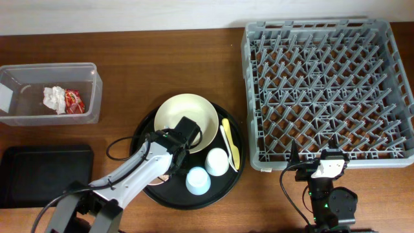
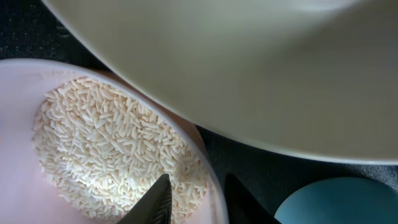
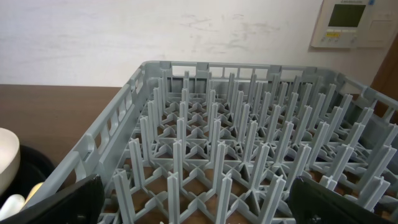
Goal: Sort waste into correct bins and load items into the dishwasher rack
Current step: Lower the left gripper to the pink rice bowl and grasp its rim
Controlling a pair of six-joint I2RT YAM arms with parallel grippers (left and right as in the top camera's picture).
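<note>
My left gripper (image 2: 196,199) straddles the rim of the small pink bowl (image 2: 18,124), one finger inside on the heap of rice (image 2: 106,149) and one outside, not closed on the rim. In the overhead view the left gripper (image 1: 181,136) covers the bowl. The cream bowl (image 1: 187,113) lies just beyond; it also shows in the left wrist view (image 2: 249,74). The white cup (image 1: 217,162), light blue cup (image 1: 197,181) and yellow and white utensils lie beside it. The tissue (image 1: 53,98) and red wrapper (image 1: 73,101) lie in the clear box (image 1: 90,71). My right gripper (image 3: 199,199) is open and empty at the front edge of the grey rack (image 1: 323,29).
The dishes sit on a round black tray (image 1: 145,126) in the middle. The shallow black tray (image 1: 45,175) lies at the front left. The rack (image 3: 205,65) fills the right side, with no items among its upright pegs.
</note>
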